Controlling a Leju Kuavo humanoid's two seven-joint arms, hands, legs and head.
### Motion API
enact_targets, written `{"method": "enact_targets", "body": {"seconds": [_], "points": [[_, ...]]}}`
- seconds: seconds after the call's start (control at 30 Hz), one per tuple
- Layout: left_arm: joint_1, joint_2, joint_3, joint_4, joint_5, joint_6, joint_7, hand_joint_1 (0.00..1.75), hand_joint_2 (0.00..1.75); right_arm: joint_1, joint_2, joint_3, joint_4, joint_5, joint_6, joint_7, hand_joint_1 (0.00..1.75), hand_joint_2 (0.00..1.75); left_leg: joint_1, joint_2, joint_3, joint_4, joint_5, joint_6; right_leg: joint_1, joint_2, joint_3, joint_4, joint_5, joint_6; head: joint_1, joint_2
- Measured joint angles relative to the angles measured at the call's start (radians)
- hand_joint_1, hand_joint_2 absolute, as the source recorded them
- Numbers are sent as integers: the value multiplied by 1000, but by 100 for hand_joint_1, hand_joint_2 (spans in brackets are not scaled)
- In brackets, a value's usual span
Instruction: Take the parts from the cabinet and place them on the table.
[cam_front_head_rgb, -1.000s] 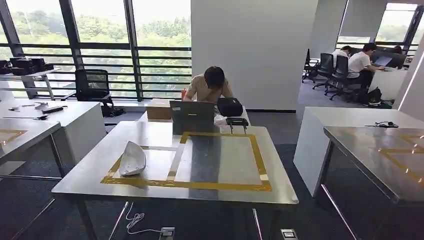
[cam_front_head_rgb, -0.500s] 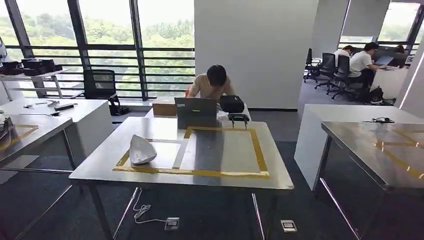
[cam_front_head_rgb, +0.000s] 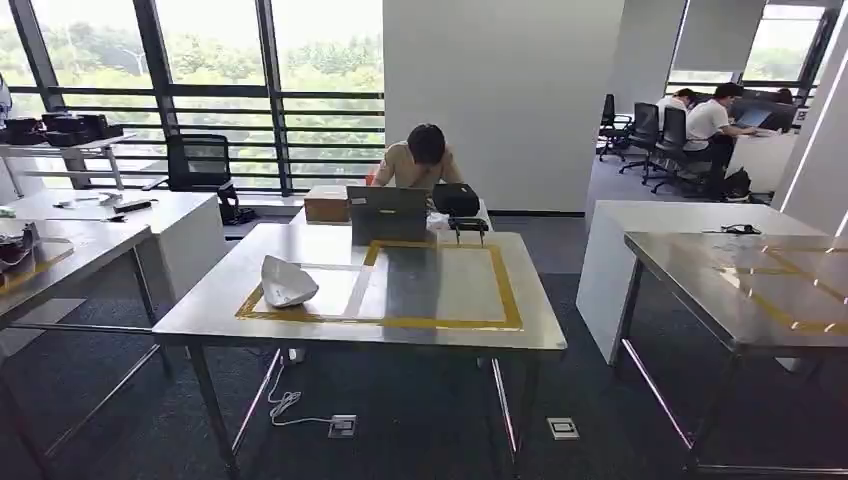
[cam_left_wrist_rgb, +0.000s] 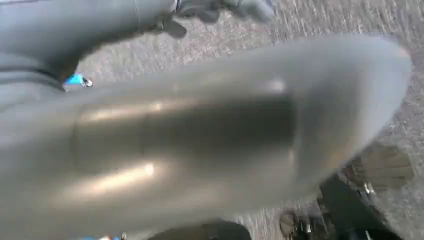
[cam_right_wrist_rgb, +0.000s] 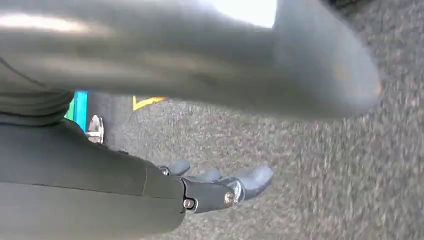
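Observation:
A white curved shell part (cam_front_head_rgb: 287, 281) lies on the steel table (cam_front_head_rgb: 400, 335), at the left end of a rectangle of yellow tape (cam_front_head_rgb: 505, 290). The table stands a few steps ahead of me. My left hand (cam_left_wrist_rgb: 190, 130) hangs over grey carpet, its thick thumb blurred across the left wrist view and its fingers (cam_left_wrist_rgb: 235, 7) stretched out with nothing in them. My right hand (cam_right_wrist_rgb: 165, 185) also hangs over the carpet, its fingers (cam_right_wrist_rgb: 240, 180) loosely apart and empty.
A person (cam_front_head_rgb: 425, 160) sits behind a laptop (cam_front_head_rgb: 388, 214) at the table's far end. Another steel table (cam_front_head_rgb: 740, 290) stands to the right and one (cam_front_head_rgb: 70, 250) to the left. A cable and floor sockets (cam_front_head_rgb: 342, 425) lie under the middle table.
The whole picture has shifted: the camera has drawn back, so the table looks smaller and farther, with more floor in front. The white part lies where it was.

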Motion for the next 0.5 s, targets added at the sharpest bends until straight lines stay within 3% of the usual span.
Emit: {"method": "enact_targets", "body": {"seconds": [0.03, 0.07, 0.1, 0.13, 0.17, 0.2, 0.23, 0.27, 0.3, 0.33, 0.37, 0.4, 0.43, 0.5], "points": [[1, -1, 0, 0, -3, -1, 1, 0, 0, 0, 0, 0, 0, 0, -2, 8, 0, 0, 0, 0, 1, -10, 11, -8, -1, 0, -4, -7, 13, -10, 0, 0], [3, 0, 0, 1, -3, -1, 2, 0, 0, 1, 2, 0, 0, 0, -2, 12, 0, 0, 0, -1, -4, -6, 10, -12, -12, -5, -11, -19, 36, -16, 0, 0], [5, 1, 0, 1, -3, -1, 2, 0, 0, 1, 2, 0, 0, 0, -4, 15, 0, 0, 0, -7, -14, 14, -41, -16, -11, -6, -23, -22, 49, -23, 0, 0], [7, 1, 0, 2, -3, -1, 4, 0, 0, 2, 2, -1, 0, 0, -4, 14, 0, 0, 0, -10, -27, 65, -115, -19, -12, -7, -38, -22, 63, -30, -1, 0], [6, 1, 0, 2, -3, -1, 4, 0, 0, 4, 2, -1, 0, 0, -4, 14, 0, 0, 2, -10, -37, 135, -180, -24, -12, -8, -54, -21, 76, -29, -2, 0], [6, 1, 0, 2, -3, -1, 4, 0, 0, 4, 2, -1, 0, 0, -4, 14, 0, 175, 2, -10, -45, 210, -224, -29, -11, -10, -71, -20, 90, -29, -1, 0], [6, 1, 0, 2, -3, -1, 4, 0, 0, 4, 2, -1, 0, 0, -3, 14, 0, 175, 2, -10, -46, 268, -233, -32, -11, -12, -89, -17, 103, -28, -2, 0], [6, 1, 0, 2, -3, -1, 6, 0, 0, 4, 2, -1, 0, 0, -3, 14, 0, 175, 3, -10, -36, 293, -209, -34, -11, -14, -110, -13, 115, -27, -1, 0], [6, 1, 0, 2, -5, -2, 10, 0, 0, 4, 2, -1, 0, 0, 0, 14, 0, 175, 3, -9, -10, 282, -170, -35, -11, -15, -131, -7, 127, -24, -1, 0], [6, 2, 0, 2, -6, -2, 13, 0, 0, 4, 2, -1, 0, -1, 0, 15, 0, 175, 4, -9, 35, 238, -132, -34, -12, -17, -151, 1, 138, -21, -1, 0], [6, 3, 0, 2, -5, -2, 19, 0, 0, 3, 2, -3, 0, -4, -1, 18, 0, 175, 4, -9, 103, 155, -123, -32, -12, -17, -173, 11, 150, -17, -1, 0], [5, 3, 0, 0, -1, -2, 19, 0, 0, 2, 2, -5, 0, -6, -2, 21, 0, 175, 4, -9, 171, 60, -177, -28, -12, -17, -183, 22, 158, -12, 0, 0], [6, 3, 0, -2, 4, -2, 19, 0, 0, 5, 2, -7, -1, -8, -2, 22, 0, 175, -2, -10, 220, -21, -210, -20, -8, -17, -191, 32, 162, -7, -2, 0], [15, 3, 2, -2, 21, 2, 19, 0, 0, 4, 2, -8, -1, -8, -1, 30, 0, 175, -7, -11, 201, -8, -201, -1, -13, -18, -186, 25, 180, 5, -1, 0]]}}
